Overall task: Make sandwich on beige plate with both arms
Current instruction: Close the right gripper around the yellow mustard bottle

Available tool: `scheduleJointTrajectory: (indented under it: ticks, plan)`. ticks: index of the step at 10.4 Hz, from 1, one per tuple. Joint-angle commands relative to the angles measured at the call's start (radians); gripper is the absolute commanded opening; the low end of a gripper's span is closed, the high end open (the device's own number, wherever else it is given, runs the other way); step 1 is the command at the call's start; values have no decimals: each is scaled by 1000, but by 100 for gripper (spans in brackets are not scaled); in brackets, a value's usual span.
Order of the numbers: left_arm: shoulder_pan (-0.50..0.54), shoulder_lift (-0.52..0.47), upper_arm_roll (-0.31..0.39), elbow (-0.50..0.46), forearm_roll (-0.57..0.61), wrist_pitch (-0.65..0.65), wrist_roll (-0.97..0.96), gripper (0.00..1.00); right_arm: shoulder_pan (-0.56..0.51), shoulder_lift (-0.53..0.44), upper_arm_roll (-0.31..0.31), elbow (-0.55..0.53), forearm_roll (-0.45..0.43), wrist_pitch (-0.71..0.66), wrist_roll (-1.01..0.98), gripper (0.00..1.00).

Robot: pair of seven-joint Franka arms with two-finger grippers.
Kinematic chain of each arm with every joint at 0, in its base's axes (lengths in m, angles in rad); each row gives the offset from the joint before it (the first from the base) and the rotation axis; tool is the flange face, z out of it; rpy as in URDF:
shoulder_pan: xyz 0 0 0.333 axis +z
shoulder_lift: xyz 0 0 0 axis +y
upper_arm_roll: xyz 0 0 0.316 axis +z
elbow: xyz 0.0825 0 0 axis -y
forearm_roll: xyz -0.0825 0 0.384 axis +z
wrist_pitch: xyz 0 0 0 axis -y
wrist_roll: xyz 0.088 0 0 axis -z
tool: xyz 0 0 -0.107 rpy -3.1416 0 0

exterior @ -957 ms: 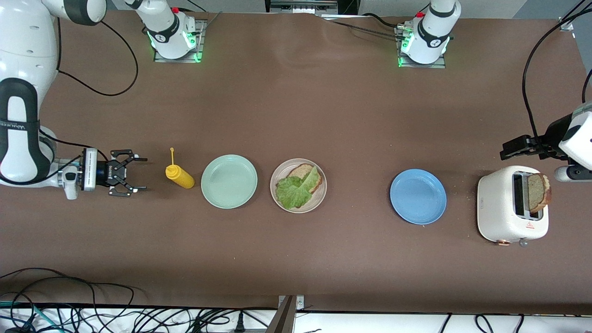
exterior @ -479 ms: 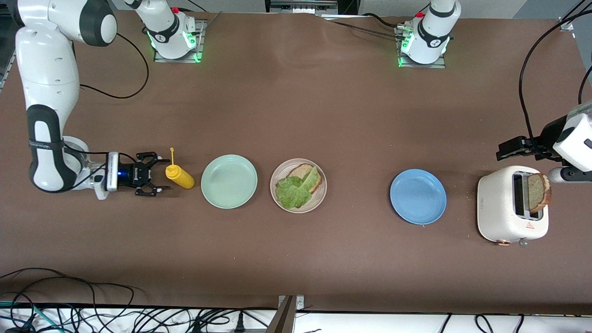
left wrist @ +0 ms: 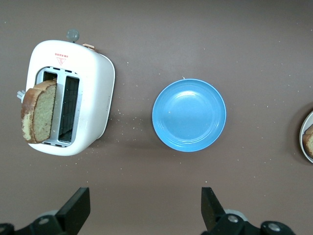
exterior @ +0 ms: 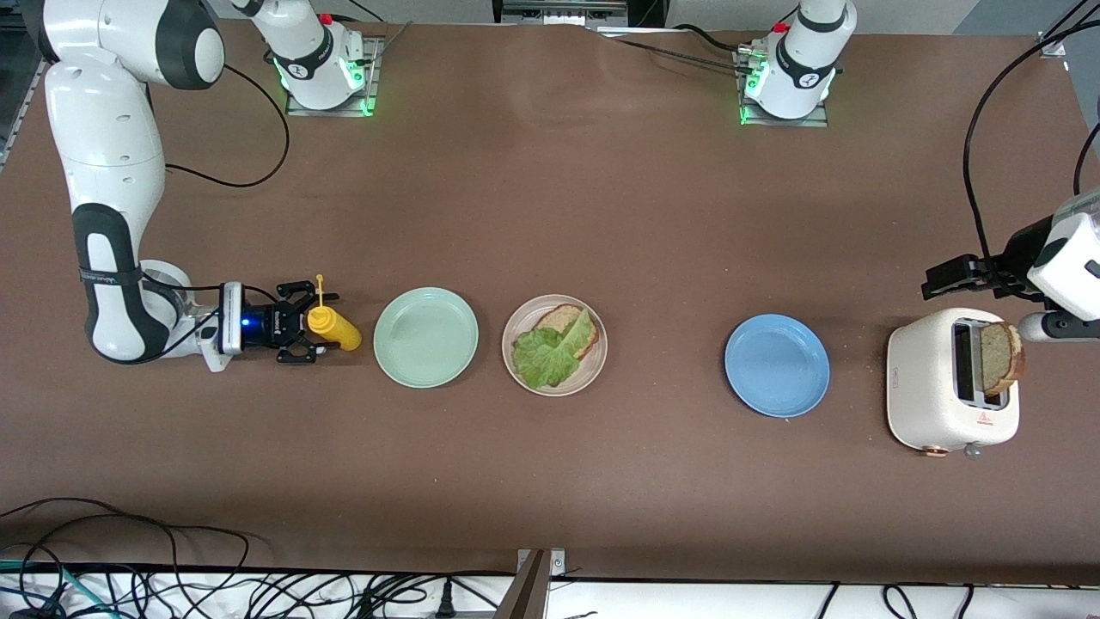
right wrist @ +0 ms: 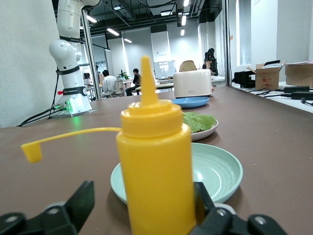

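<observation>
On the beige plate (exterior: 595,365) lie one bread slice (exterior: 560,318) and a green lettuce leaf (exterior: 543,354) partly covering it. A second bread slice (exterior: 999,357) stands up out of the white toaster (exterior: 932,387); the left wrist view shows that slice (left wrist: 38,117) too. My right gripper (exterior: 320,324) is low at the table with its jaws open around a yellow squeeze bottle (right wrist: 154,161); one finger (right wrist: 203,203) touches it, the other stands apart. My left gripper (exterior: 945,279) hangs open and empty over the table beside the toaster.
A mint-green plate (exterior: 425,337) sits between the yellow bottle (exterior: 337,329) and the beige plate. A blue plate (exterior: 777,365) lies between the beige plate and the toaster. The bottle's cap dangles on its strap (right wrist: 63,137). Cables run along the table's near edge.
My right arm has slid along the table toward the yellow bottle, bringing its jaws around it, and they have narrowed. The left arm has barely moved.
</observation>
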Motion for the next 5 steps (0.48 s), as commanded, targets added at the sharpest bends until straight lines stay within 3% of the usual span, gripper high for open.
scheduleJointTrajectory:
  ticks: [1, 3, 5]
  plan:
    - [-4, 9, 3, 27, -24, -5, -19, 100, -16, 19, 9, 12, 18, -25, -31, 21]
    - [3, 6, 3, 27, -25, -5, -11, 100, -16, 16, 9, 15, 18, -32, -10, 4]
    - [-4, 9, 3, 27, -25, -5, -19, 100, -10, -1, 9, 42, 12, -43, 88, 0]
